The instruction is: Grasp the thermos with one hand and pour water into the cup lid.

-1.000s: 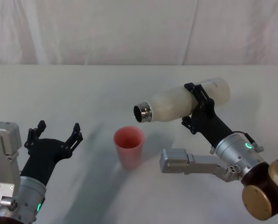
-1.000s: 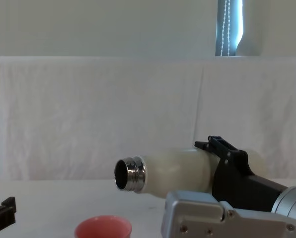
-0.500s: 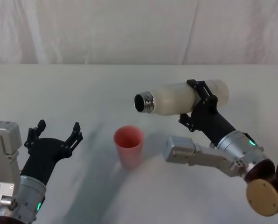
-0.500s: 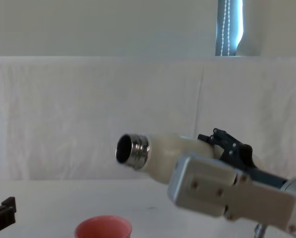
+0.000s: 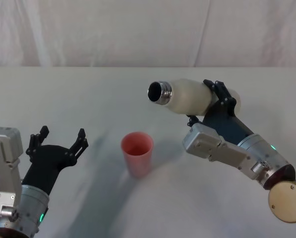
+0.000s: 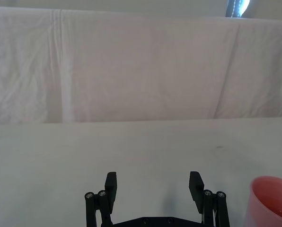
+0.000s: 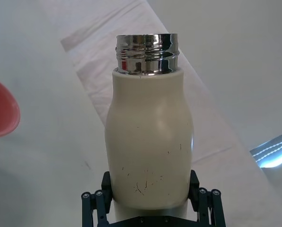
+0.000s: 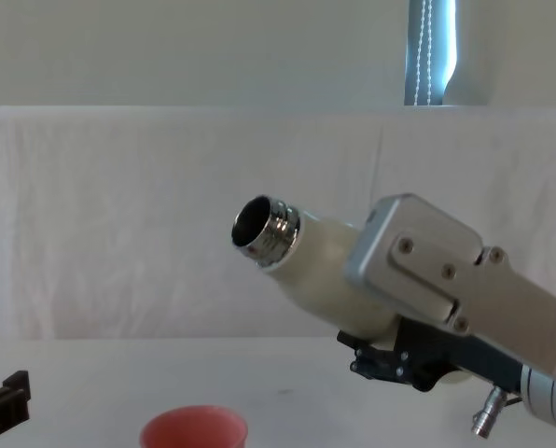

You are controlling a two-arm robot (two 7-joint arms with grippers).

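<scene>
Right gripper (image 5: 211, 101): clamped round the lower body of the thermos (image 5: 187, 96), black fingers (image 7: 96, 201) on either side of the cream wall, holding it in the air over the table (image 5: 88, 94).
Right arm: grey and silver, reaching in from the near right, wrist box in front of the bottle in the chest view.
Left gripper (image 5: 58, 139): parked low at the near left, fingers (image 6: 110, 182) spread wide apart with nothing between them, hovering just above the table surface.
Cup lid (image 5: 137, 154): salmon pink, upright on the table between the two arms, mouth up; rim just peeking in at the bottom of the chest view (image 8: 193, 427) and at the edge of the left wrist view (image 6: 272, 198).
Thermos: tipped well over, base toward the robot's right, steel neck (image 8: 267, 231) pointing toward the robot's left and angled up; open mouth above the cup and off to its right, well clear of the rim.
Thermos surface: small dark scuffs low on the cream body (image 7: 148, 156) near the grip.
Inside of cup lid: contents too hard to make out.
Backdrop (image 8: 119, 215): white cloth hanging behind the far edge of the table.
</scene>
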